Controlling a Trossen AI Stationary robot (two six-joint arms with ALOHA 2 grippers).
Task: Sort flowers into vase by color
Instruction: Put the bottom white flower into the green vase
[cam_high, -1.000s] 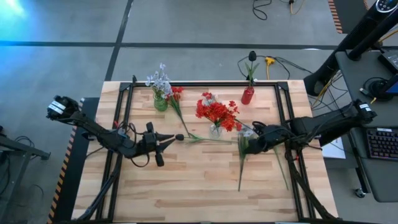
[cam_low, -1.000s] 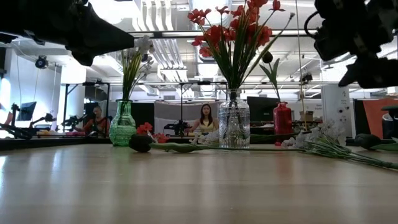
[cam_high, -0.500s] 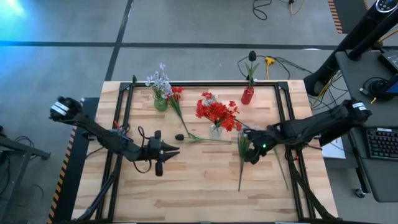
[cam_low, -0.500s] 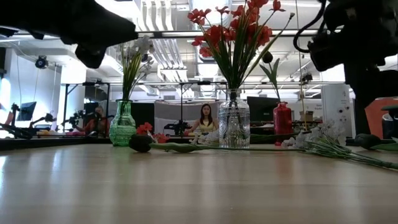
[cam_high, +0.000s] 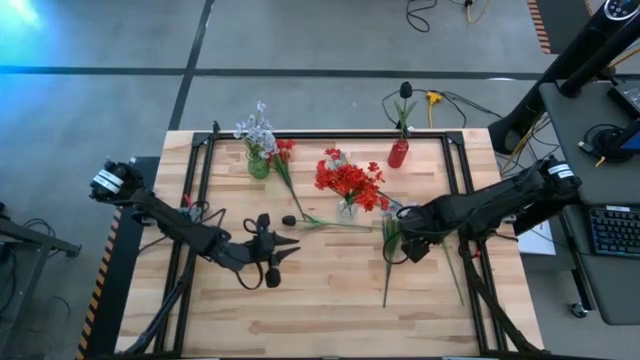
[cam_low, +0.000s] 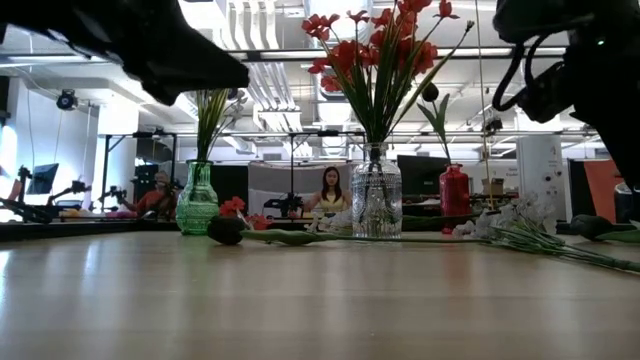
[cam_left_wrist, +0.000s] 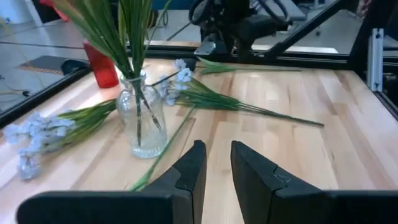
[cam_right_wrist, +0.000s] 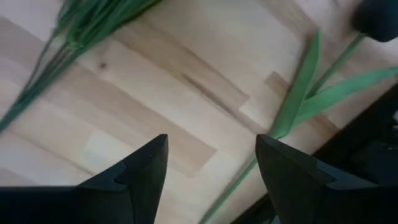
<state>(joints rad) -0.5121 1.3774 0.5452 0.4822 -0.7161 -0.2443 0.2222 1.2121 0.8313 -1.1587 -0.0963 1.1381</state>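
My left gripper (cam_high: 286, 250) hovers near the table's middle, on the near side of a dark flower (cam_high: 288, 220) that lies flat; its fingers (cam_left_wrist: 198, 167) stand a narrow gap apart. My right gripper (cam_high: 408, 250), partly open (cam_right_wrist: 211, 168), points down over bare wood beside a lying white-lavender spray (cam_high: 389, 238) (cam_right_wrist: 74, 25). A second dark flower's stem (cam_right_wrist: 297, 109) lies by the right rail. A green vase (cam_high: 258, 163) holds lavender flowers, a clear vase (cam_high: 346, 207) (cam_left_wrist: 143, 118) holds red ones, and a red vase (cam_high: 398, 153) holds a dark one. One red flower (cam_high: 283, 150) lies beside the green vase.
Black rails (cam_high: 452, 170) run along the table's left, far and right sides. Bare wood (cam_high: 320, 300) stretches along the near edge. In the low view, people (cam_low: 331, 192) sit in the room beyond the table. Cables (cam_high: 440, 100) lie on the floor past the far edge.
My left gripper has moved away from the lying dark flower, toward the table's near edge and a little to the right. My right gripper has shifted slightly to the right and tipped downward over the table. No flower has moved.
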